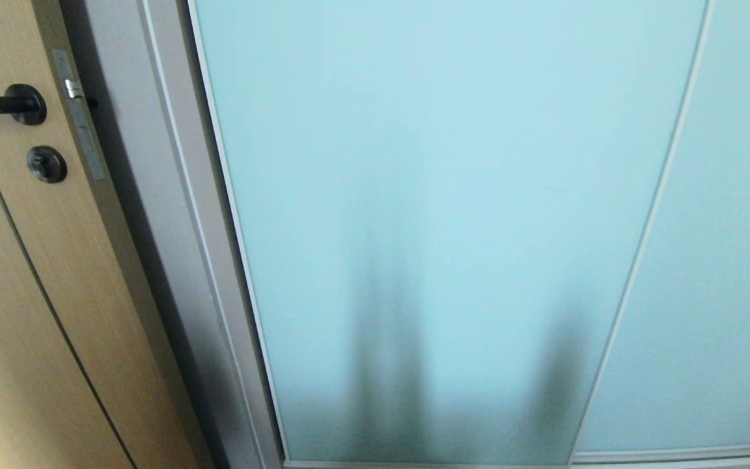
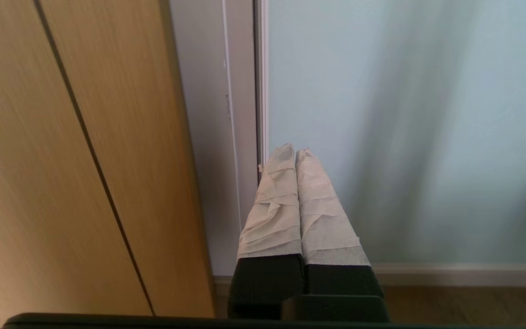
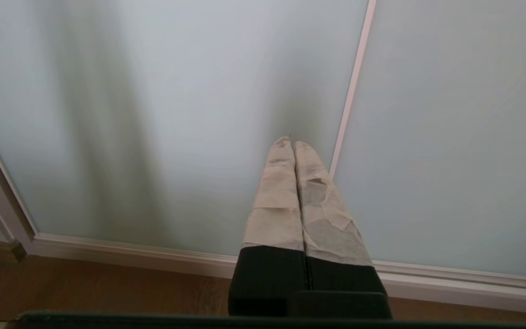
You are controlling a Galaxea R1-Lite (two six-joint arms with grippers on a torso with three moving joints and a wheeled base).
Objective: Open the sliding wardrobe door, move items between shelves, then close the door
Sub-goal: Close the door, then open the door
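Wardrobe closed: you see the sliding wardrobe door (image 1: 440, 195) drawn fully across, its frosted glass meeting the grey frame (image 1: 173, 195) beside the wood door (image 1: 17, 293). No shelves or items show (only vague shadows low on the glass), so you cannot tell from this whether anything has been moved. Your left gripper (image 2: 295, 153) hangs low by the door's frame edge, fingers clenched on nothing; your right gripper (image 3: 292, 142) hangs before the same glass, near the next panel's edge, likewise clenched and empty.
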